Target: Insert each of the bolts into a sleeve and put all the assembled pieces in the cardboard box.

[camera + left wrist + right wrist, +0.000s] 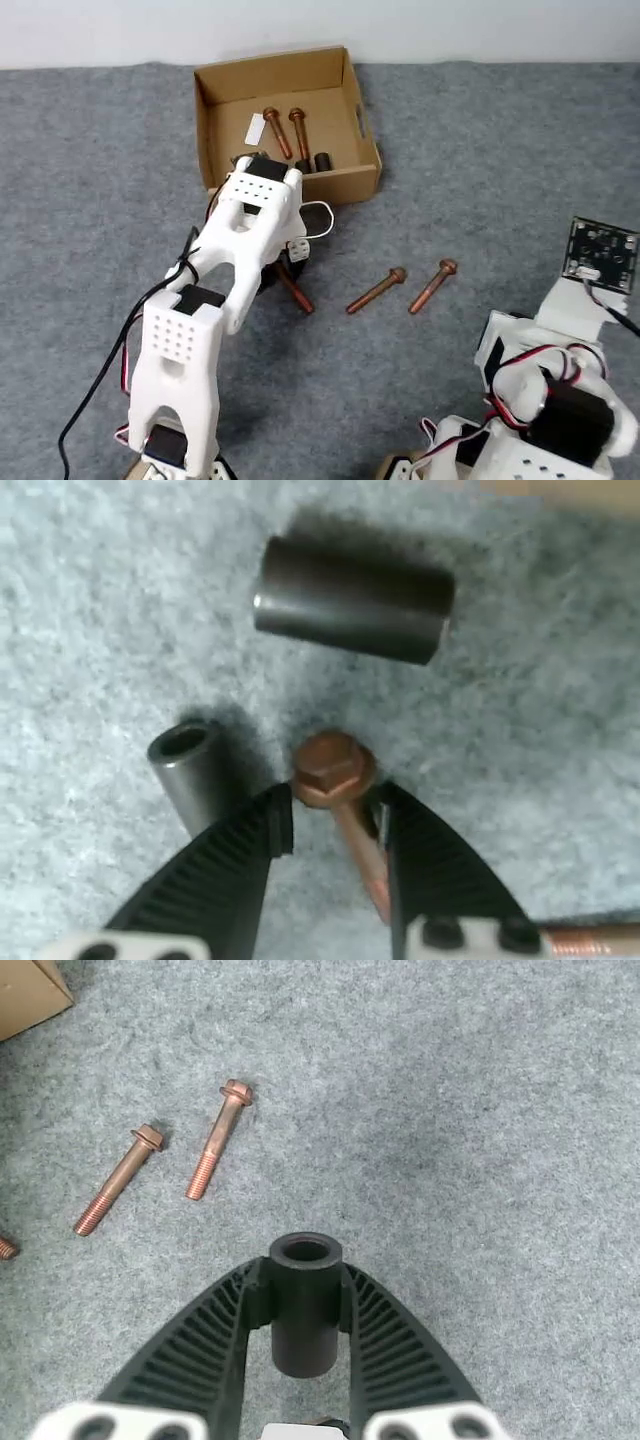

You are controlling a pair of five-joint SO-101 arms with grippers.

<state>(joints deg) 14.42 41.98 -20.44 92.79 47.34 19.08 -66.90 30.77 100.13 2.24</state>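
Just in front of the cardboard box (355, 185), the left gripper (333, 820) straddles a bolt (330, 772) below its head with its fingers (240, 850) still open. Well away from the box, the right gripper (303, 1285) clamps a sleeve (304, 1332) lengthwise, open bore showing.

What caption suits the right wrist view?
Jaws shut on a dark sleeve, open end toward the camera; two copper bolts lie on the grey carpet.
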